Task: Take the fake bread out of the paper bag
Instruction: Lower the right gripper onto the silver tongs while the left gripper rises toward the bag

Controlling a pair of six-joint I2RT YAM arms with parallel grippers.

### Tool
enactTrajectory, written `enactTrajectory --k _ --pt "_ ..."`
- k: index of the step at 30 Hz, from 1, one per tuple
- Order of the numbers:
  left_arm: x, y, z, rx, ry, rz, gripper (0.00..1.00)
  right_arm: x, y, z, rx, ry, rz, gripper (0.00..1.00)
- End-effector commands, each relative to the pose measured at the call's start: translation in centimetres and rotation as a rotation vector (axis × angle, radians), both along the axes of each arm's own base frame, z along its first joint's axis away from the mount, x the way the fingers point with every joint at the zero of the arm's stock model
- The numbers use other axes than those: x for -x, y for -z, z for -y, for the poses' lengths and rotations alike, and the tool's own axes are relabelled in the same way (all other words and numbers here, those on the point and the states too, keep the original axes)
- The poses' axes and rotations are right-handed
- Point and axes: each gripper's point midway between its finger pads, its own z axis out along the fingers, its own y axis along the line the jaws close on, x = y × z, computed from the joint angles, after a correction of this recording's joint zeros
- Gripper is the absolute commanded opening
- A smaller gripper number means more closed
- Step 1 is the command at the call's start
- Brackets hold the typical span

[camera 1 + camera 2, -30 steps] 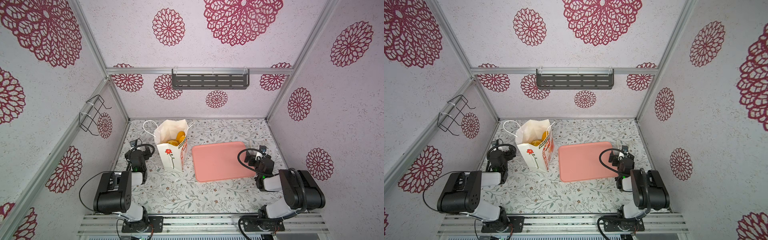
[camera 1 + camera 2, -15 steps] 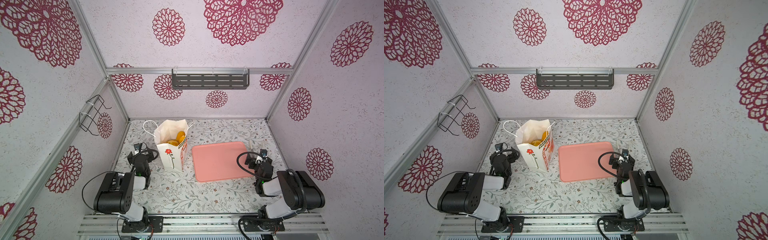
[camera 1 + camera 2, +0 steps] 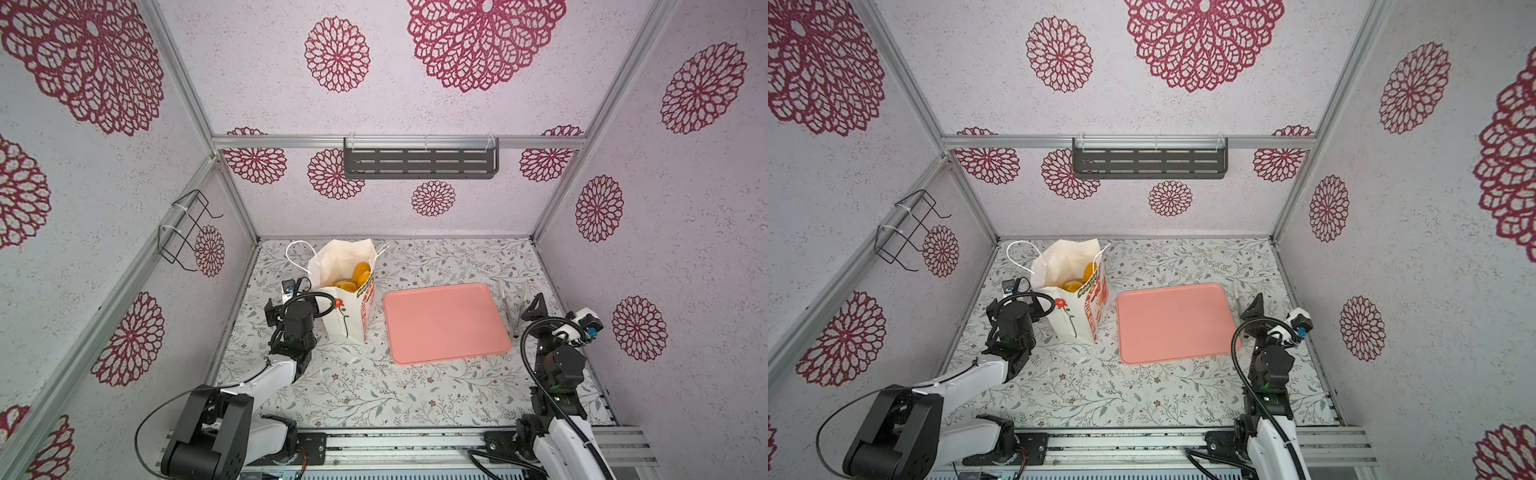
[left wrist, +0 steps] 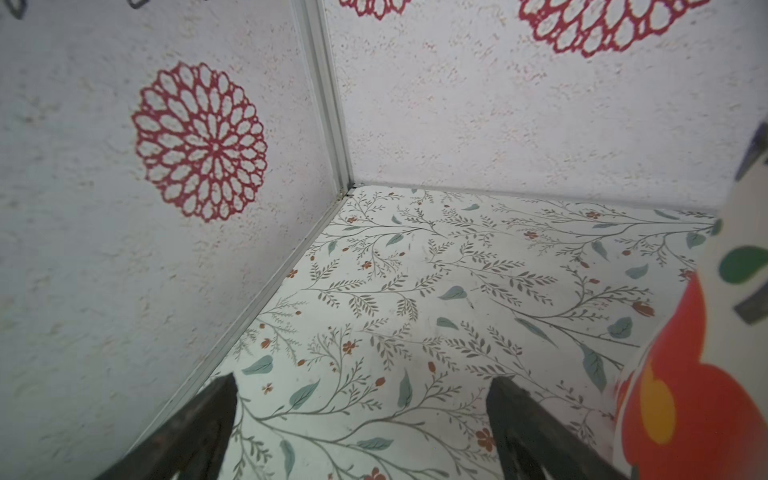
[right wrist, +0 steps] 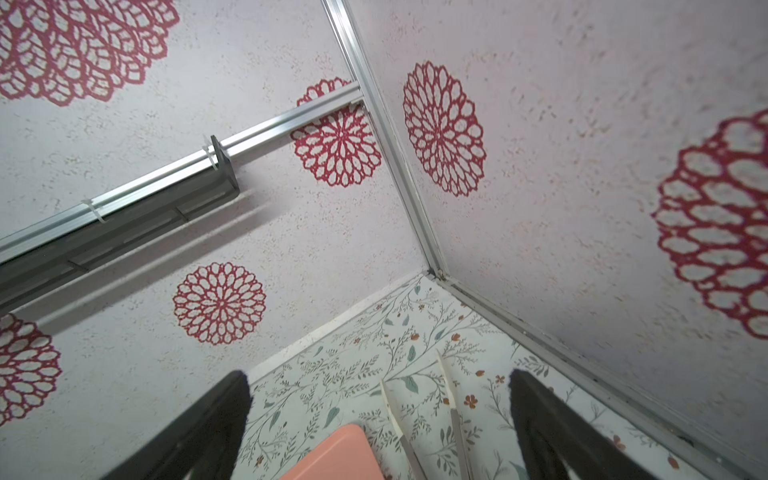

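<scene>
The white paper bag (image 3: 347,309) (image 3: 1071,316) with a red rose drawing stands upright and open at the back left of the floral table. Golden-orange fake bread (image 3: 356,275) (image 3: 1076,282) shows inside its mouth. My left gripper (image 3: 287,298) (image 3: 1011,300) hovers just left of the bag, open and empty; in the left wrist view its gripper (image 4: 362,384) spans bare tabletop, with the bag's rose side (image 4: 702,399) close by one finger. My right gripper (image 3: 542,311) (image 3: 1262,311) (image 5: 380,378) is open and empty near the right wall.
A flat pink tray (image 3: 444,324) (image 3: 1175,322) (image 5: 332,455) lies right of the bag. Metal tongs (image 3: 512,301) (image 3: 1237,296) (image 5: 401,419) lie between the tray and my right gripper. A dark shelf (image 3: 419,162) hangs on the back wall and a wire rack (image 3: 185,228) on the left wall.
Both arms have lifted from their low folded poses. The left gripper has risen beside the bag, and the right wrist has swung up toward the right wall. Both grippers stayed open.
</scene>
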Motion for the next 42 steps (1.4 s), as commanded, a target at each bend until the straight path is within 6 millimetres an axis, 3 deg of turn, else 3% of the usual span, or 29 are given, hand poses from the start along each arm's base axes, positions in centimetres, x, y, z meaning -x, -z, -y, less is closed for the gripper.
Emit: enactTrajectory --k 1,6,11,15,18,23,28,34,39,42 --pt "2.5 -2.4 -1.7 0.033 -0.113 0.038 0.97 -0.8 3.3 -2.9 -0.109 -0.168 -0.22 0.99" --pt "6.2 -4.3 -2.5 0.241 -0.153 0.134 0.97 -1.7 4.4 -4.5 -0.208 -0.259 -0.401 0.99" --pt "10.5 -7.3 -3.1 0.392 -0.159 0.154 0.97 -1.3 5.3 -5.5 -0.235 -0.336 -0.571 0.99" --pt "12.2 -9.9 -0.1 0.477 0.066 0.106 0.97 -1.1 7.7 -5.2 -0.264 -0.366 -0.817 0.99" --pt "13.4 -11.2 2.9 0.536 0.266 0.068 0.97 -0.9 8.8 -3.6 -0.219 -0.315 -0.929 0.98" --pt "14.6 -10.5 5.5 0.626 0.393 -0.006 0.97 -2.0 10.2 -0.1 -0.143 -0.206 -1.038 0.9" --pt "14.9 -10.0 7.3 0.65 0.487 -0.058 0.97 -4.5 11.6 2.7 -0.082 -0.131 -1.091 0.69" --pt "15.4 -11.0 7.9 0.646 0.555 -0.006 0.97 -7.8 13.0 3.8 -0.068 -0.131 -1.136 0.5" --pt "15.8 -11.3 7.8 0.648 0.563 0.03 0.97 -10.3 14.6 4.1 -0.082 -0.144 -1.149 0.48" --pt "15.9 -11.5 7.8 0.649 0.567 0.036 0.97 -10.7 16.7 4.2 -0.095 -0.16 -1.213 0.47"
